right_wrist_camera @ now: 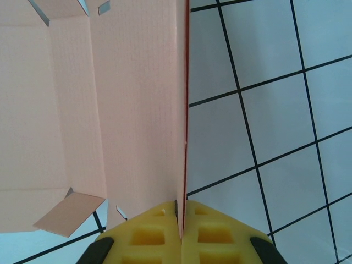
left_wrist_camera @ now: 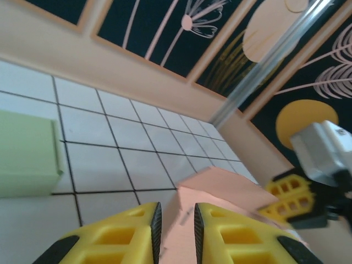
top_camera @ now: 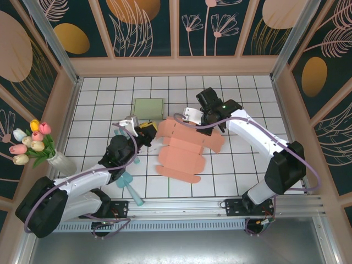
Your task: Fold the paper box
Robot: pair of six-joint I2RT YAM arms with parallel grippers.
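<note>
Paper box [right_wrist_camera: 137, 110] sits clamped in right pincer [right_wrist_camera: 181, 223]; left pincer [left_wrist_camera: 176, 231] gapes slightly.

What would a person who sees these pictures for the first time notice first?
The salmon-pink paper box lies unfolded in the middle of the white tiled table. The right gripper is shut on one edge of it. A bunch of tulips stands at the table's left edge.
</note>
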